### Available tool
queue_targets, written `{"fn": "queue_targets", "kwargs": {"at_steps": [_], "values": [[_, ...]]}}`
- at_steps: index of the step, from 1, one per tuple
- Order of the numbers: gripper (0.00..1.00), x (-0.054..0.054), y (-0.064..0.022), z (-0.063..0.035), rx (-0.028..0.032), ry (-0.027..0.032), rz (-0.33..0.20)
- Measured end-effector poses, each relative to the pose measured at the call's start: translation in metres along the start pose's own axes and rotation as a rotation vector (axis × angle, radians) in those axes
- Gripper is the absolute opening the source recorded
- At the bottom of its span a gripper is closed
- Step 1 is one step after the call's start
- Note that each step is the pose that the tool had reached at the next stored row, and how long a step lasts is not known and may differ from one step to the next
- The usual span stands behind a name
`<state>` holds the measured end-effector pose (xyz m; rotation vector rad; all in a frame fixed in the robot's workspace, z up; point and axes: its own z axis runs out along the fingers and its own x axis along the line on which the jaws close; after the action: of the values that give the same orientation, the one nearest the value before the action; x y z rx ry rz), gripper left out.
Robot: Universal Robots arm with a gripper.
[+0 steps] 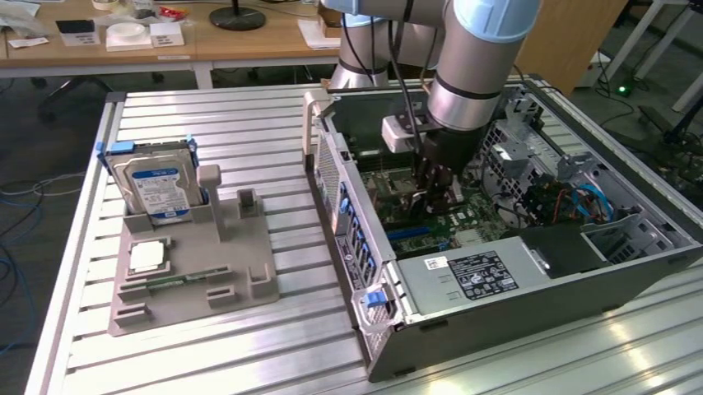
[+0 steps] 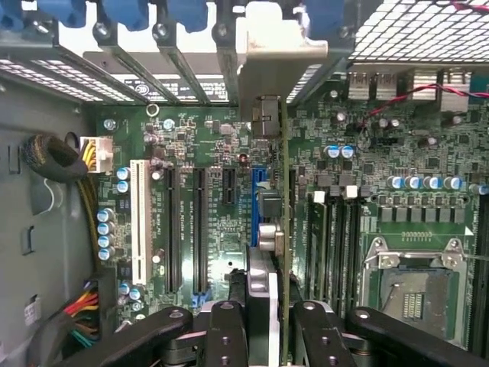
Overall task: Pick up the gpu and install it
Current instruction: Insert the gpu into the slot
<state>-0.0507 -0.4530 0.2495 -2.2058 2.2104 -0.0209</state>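
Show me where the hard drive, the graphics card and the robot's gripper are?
hard drive (image 1: 154, 188): exterior view, blue-white label.
gpu (image 2: 283, 229): wrist view, card's thin edge.
gripper (image 2: 263, 321): wrist view, between its black fingers.

case on table — exterior view's right | holder left (hard drive in it) | gpu inside case
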Motion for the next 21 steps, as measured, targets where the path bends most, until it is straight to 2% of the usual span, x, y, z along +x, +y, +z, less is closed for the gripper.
{"fn": "queue_targets", "kwargs": {"at_steps": [21], "values": [[0.28,0.002,0.0066,0.0107,0.0000,0.0011,0.000]]}}
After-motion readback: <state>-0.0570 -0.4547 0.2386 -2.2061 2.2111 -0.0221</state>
